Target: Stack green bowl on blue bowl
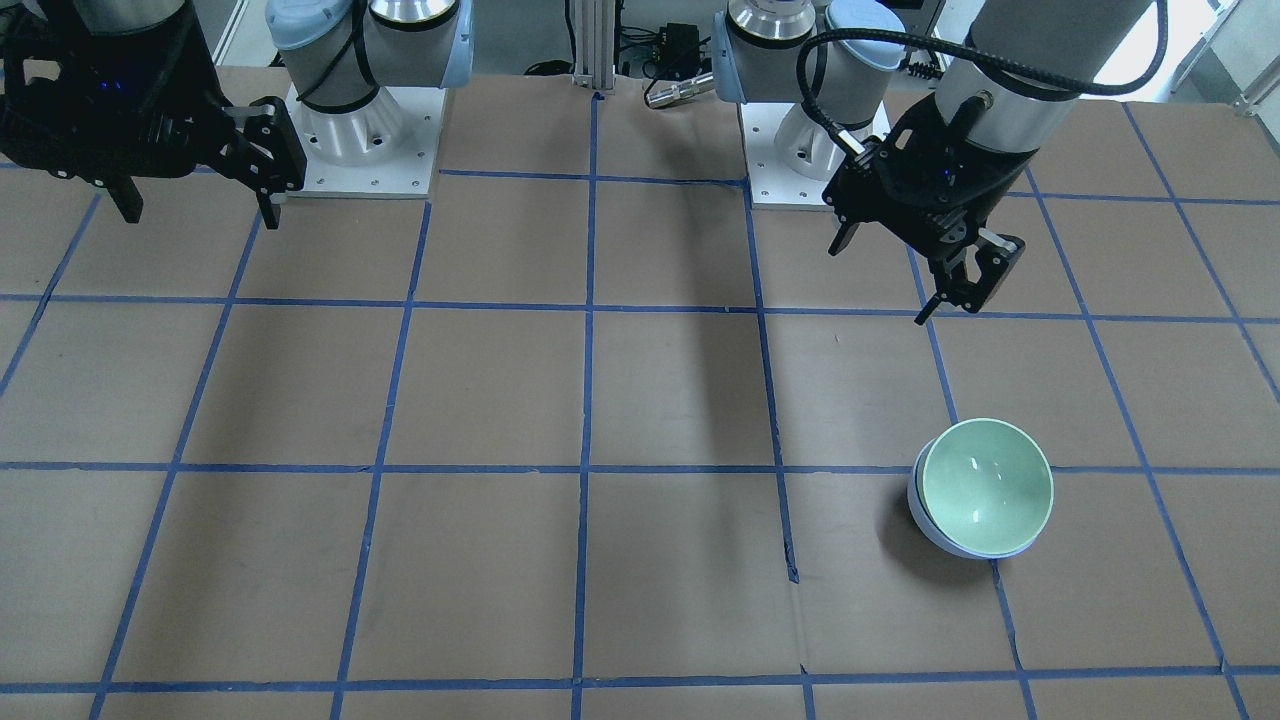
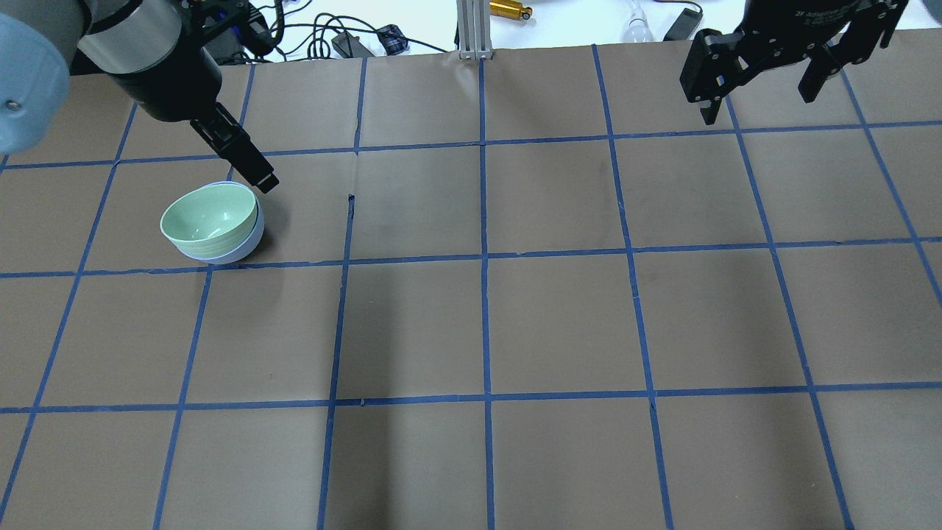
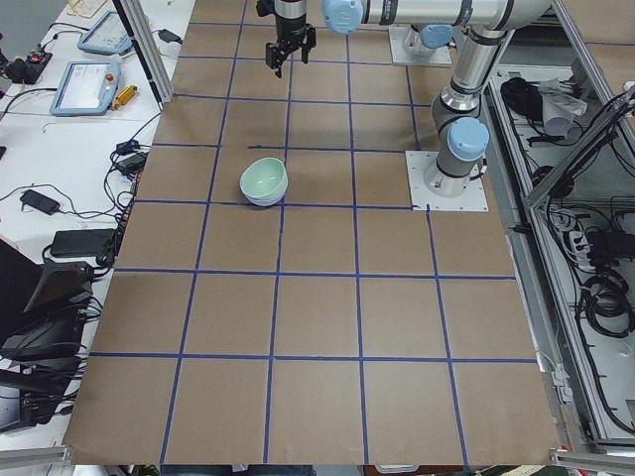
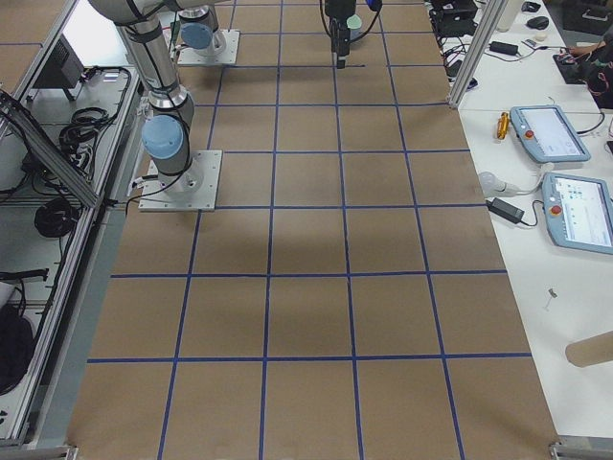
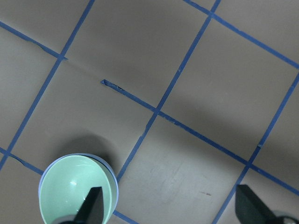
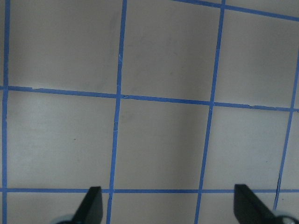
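Note:
The green bowl (image 1: pixel 985 485) sits nested inside the blue bowl (image 1: pixel 925 528), slightly tilted, on the robot's left side of the table. The pair also shows in the overhead view, the green bowl (image 2: pixel 208 213) within the blue bowl (image 2: pixel 246 243), and in the left wrist view (image 5: pixel 74 191). My left gripper (image 1: pixel 880 283) is open and empty, raised above the table and apart from the bowls, toward the robot's base. My right gripper (image 1: pixel 198 210) is open and empty, high over the far right side (image 2: pixel 758 101).
The brown table (image 2: pixel 559 324) carries a grid of blue tape. The two arm bases (image 1: pixel 365 140) (image 1: pixel 810 150) stand at the robot's edge. An aluminium post (image 2: pixel 475 29), cables and small devices lie beyond the far edge.

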